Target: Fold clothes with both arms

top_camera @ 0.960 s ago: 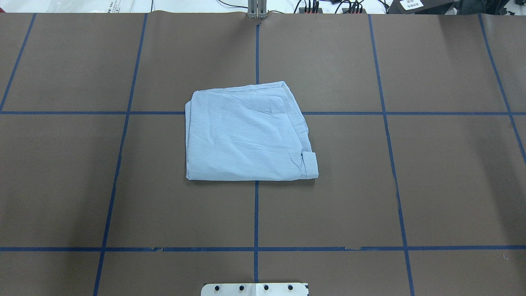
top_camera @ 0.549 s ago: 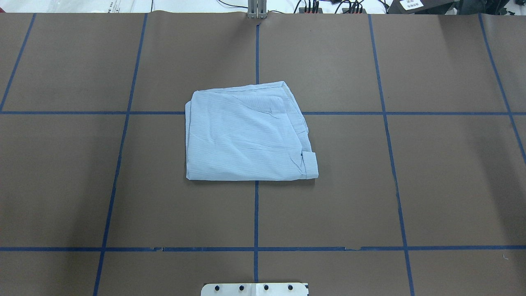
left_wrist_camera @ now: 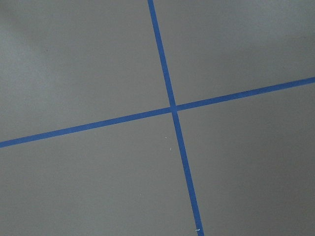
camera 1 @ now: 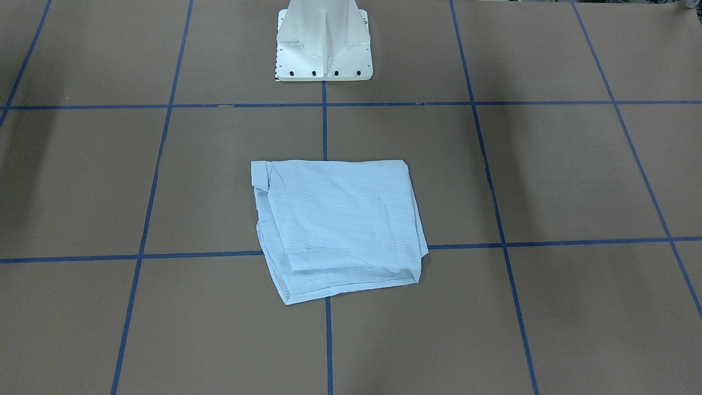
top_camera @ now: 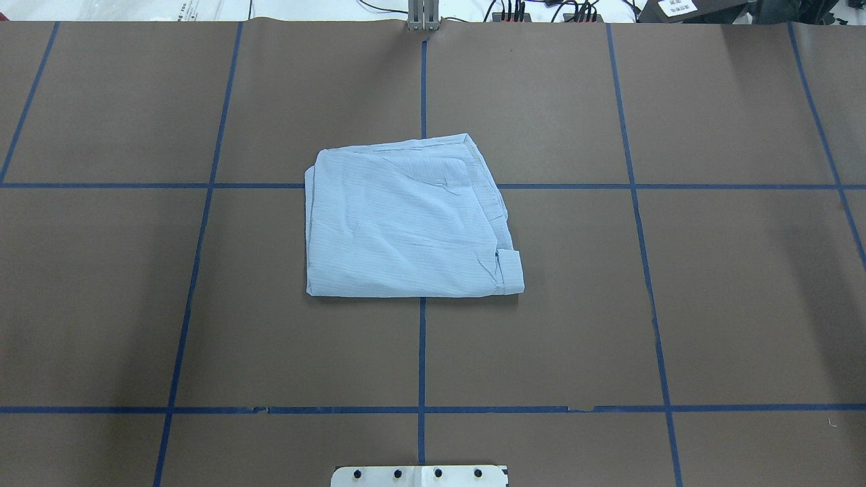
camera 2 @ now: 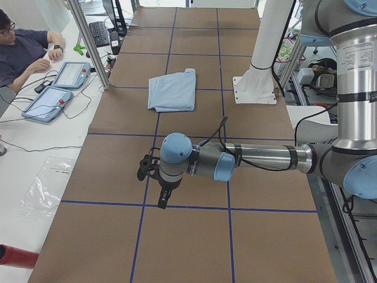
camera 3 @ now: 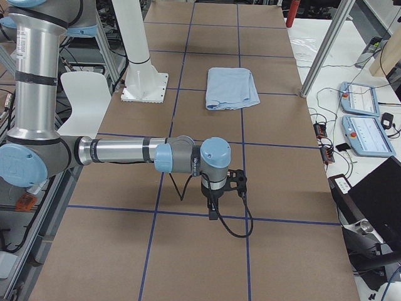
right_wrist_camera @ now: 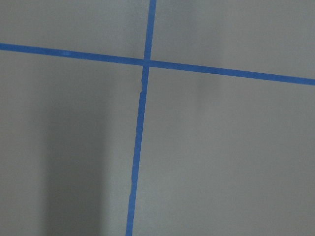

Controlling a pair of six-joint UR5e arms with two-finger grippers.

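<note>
Left pincer hangs over bare bench, well apart from the shirt; open or closed, can't tell (side view only). Shirt lies folded, roughly square, flat mid-bench over a blue tape crossing. Right pincer likewise well apart; open or closed, can't tell.

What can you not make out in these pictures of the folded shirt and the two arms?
Shirt: collar and neck label, hidden inside its own folds in every view.
Left gripper: shows only in the exterior left view, too small to tell open or shut.
Right gripper: likewise, only in the exterior right view.
Wrist views: only table and tape lines; no fingers in frame.
</note>
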